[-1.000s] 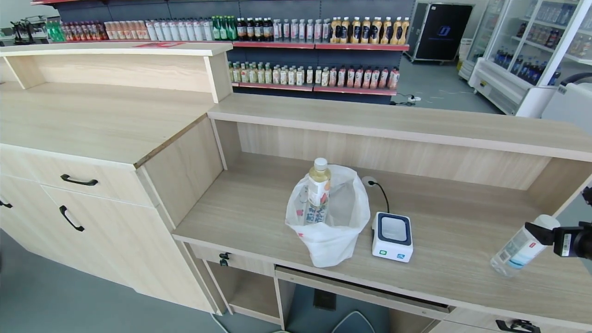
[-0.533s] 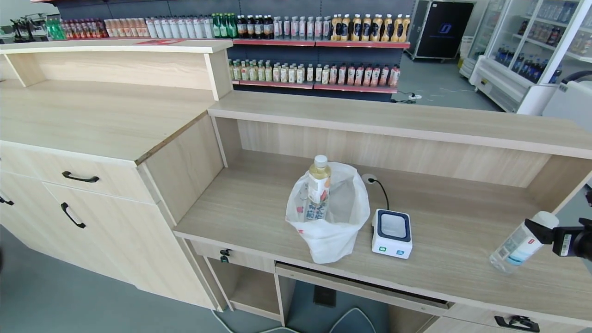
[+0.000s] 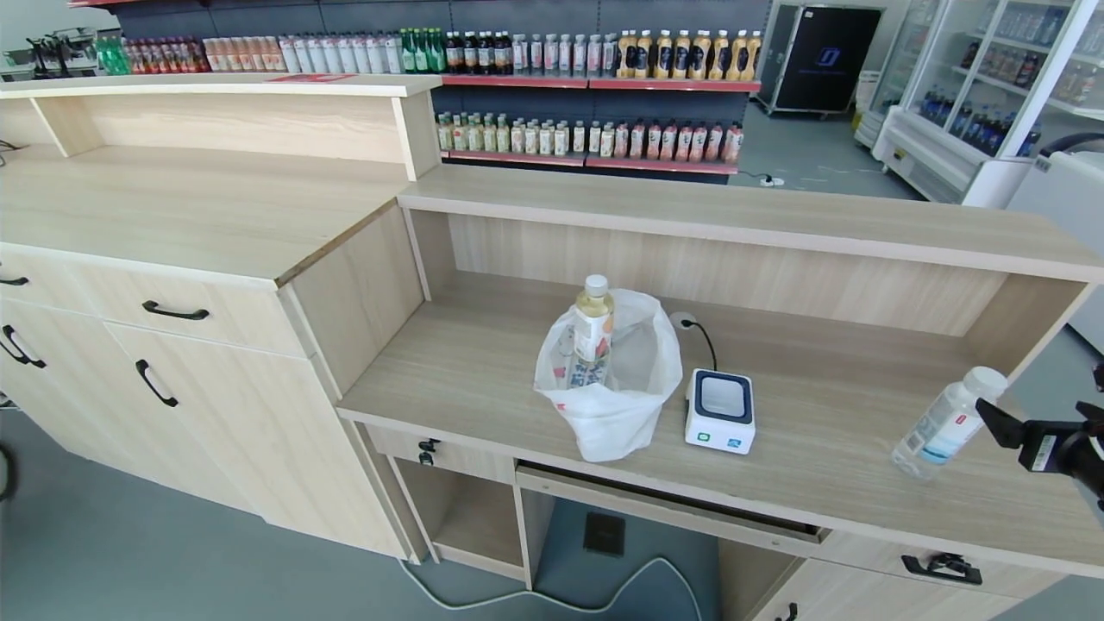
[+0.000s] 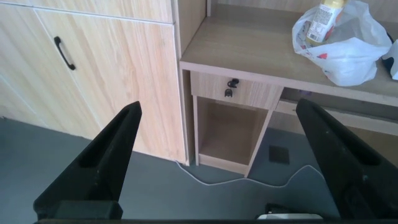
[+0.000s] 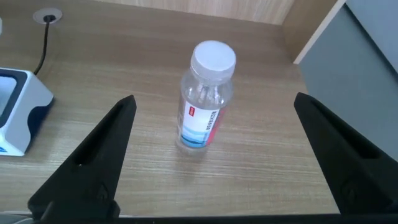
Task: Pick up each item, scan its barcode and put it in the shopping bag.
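Over on the far left, the left gripper [image 4: 217, 107] hangs well above table [image 3: 483, 371] height with its jaws spread wide and nothing between them, so it has no part in this step. Next across is the shopping bag [image 3: 608, 405], standing mouth up with a tea bottle [image 3: 593, 338] already inside, leaning on the bag's 9 o'clock side. The scanner [image 3: 720, 410] sits just beside the bag at its 3 o'clock, window facing up. Well apart from it, out at the scanner's 3 o'clock, the water bottle [image 3: 947, 423] stands upright on the table with its cap on. At the bottle's 3 o'clock waits the right gripper [image 5: 214, 98], jaws wide open and empty, the bottle just ahead of them and seemingly untouched. So the pick looks like the job in hand. The arm wants to ease in towards 9 o'clock until the bottle's body sits squarely between the jaws. It should close on the labelled middle rather than the narrow neck, because a light round bottle tips or rolls if only one jaw meets it. Where the barcode faces I cannot tell, so a firm, level grip matters for turning the label onto the scanner window afterwards.
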Robot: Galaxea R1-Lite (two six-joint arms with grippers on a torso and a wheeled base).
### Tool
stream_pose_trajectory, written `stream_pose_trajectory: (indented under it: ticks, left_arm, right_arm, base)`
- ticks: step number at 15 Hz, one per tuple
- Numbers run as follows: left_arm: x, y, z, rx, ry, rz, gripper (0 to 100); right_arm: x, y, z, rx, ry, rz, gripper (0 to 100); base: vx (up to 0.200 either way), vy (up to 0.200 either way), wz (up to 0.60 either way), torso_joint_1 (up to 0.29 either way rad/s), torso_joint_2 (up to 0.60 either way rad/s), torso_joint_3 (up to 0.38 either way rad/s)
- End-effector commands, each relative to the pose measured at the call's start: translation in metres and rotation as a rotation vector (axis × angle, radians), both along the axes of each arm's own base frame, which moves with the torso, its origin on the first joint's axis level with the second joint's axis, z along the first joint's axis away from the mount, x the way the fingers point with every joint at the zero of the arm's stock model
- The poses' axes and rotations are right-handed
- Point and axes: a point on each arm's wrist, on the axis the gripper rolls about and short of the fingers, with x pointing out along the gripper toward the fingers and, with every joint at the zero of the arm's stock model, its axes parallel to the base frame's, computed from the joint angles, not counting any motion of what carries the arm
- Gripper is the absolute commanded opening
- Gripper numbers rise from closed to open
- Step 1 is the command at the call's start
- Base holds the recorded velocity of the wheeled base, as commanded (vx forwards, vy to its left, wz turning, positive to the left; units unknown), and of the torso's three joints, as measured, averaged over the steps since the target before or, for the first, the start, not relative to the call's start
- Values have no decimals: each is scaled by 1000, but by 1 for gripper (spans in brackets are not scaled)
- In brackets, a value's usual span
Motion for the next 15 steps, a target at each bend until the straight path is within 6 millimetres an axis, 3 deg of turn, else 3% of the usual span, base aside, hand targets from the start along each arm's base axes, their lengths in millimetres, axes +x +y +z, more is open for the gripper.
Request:
stream_pose_trajectory:
  ticks: [1, 6, 10, 15]
  left_arm:
    - [0, 0, 0, 0, 0, 0, 100]
    - [0, 0, 0, 0, 0, 0, 100]
    - [0, 0, 0, 0, 0, 0, 100]
    - [0, 0, 0, 0, 0, 0, 100]
  right_arm:
    - [3, -2, -25, 46, 78, -4, 100]
    - [0, -22, -49, 87, 151, -120, 100]
    - [23, -33, -59, 94, 122, -112, 100]
    - [46, -28, -71, 92, 120, -60, 100]
  base:
    - [0, 0, 0, 0, 0, 0]
    - [0, 0, 0, 0, 0, 0]
    - [0, 0, 0, 0, 0, 0]
    - [0, 0, 0, 0, 0, 0]
